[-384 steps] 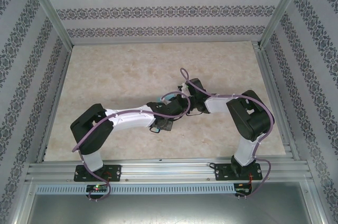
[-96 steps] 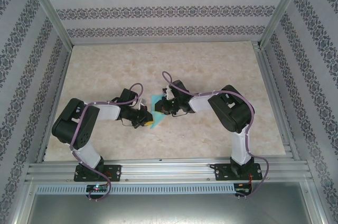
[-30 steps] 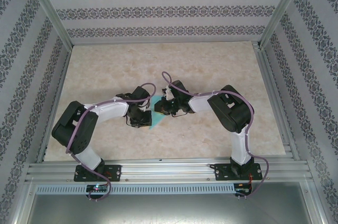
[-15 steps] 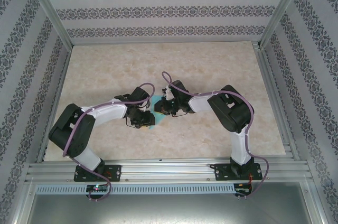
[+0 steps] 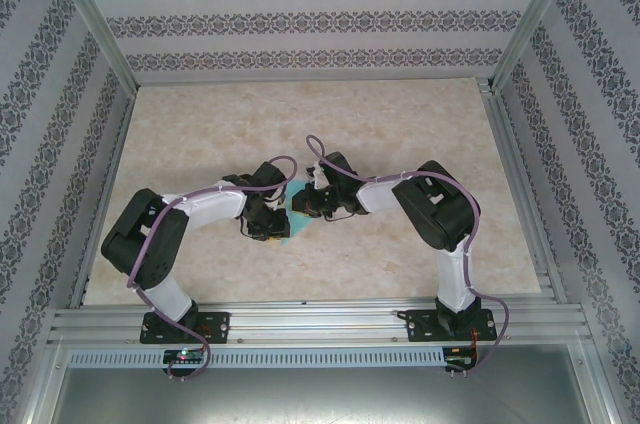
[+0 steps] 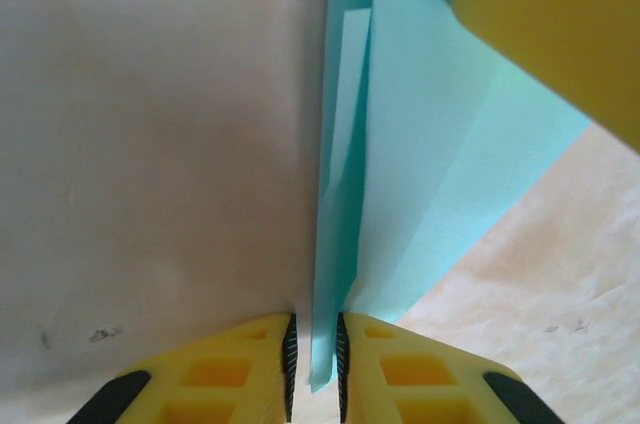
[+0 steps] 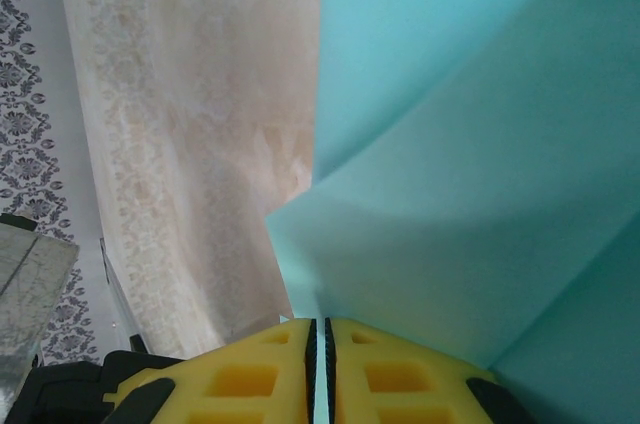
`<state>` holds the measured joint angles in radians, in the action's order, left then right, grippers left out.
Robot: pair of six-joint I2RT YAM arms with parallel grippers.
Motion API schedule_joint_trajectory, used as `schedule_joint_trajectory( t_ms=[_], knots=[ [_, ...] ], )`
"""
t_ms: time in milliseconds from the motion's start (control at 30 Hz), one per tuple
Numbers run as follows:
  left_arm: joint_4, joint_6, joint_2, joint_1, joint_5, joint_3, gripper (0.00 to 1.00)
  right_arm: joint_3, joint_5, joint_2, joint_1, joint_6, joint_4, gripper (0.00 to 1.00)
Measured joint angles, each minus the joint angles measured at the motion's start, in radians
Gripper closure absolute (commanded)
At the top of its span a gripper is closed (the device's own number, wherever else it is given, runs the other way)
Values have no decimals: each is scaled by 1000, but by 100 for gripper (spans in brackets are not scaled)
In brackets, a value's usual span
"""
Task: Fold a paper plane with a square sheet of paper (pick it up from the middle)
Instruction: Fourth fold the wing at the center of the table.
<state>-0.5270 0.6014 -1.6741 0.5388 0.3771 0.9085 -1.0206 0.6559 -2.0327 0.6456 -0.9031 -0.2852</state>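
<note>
Paper [image 6: 420,164], part folded, at mid desk [image 5: 300,124] between left pincer [image 6: 313,344] and right pincer [image 7: 320,339], both clamped nearly shut on its edges. Risk: tearing or slipping out under opposite pull.

A beige marble-patterned tabletop [image 5: 220,134] sits in the middle. Floral-striped wallpaper walls [image 5: 300,24] enclose three sides, and an aluminium rail [image 5: 320,322] runs along its near edge.

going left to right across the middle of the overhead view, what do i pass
left patterned wall → left arm → blue paper → right arm → right patterned wall
</note>
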Motion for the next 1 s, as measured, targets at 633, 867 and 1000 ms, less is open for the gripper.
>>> schedule_joint_trajectory(
  t_ms=[633,867,1000],
  knots=[
    [-63,-13,-4,58,-124,35,91,2,0,0,0,-8,-6,85],
    [-53,39,145,76,-164,-6,89,3,0,-1,0,-9,-7,86],
    [3,54,183,76,-122,3,89,6,0,-1,0,-10,-12,87]
  ],
)
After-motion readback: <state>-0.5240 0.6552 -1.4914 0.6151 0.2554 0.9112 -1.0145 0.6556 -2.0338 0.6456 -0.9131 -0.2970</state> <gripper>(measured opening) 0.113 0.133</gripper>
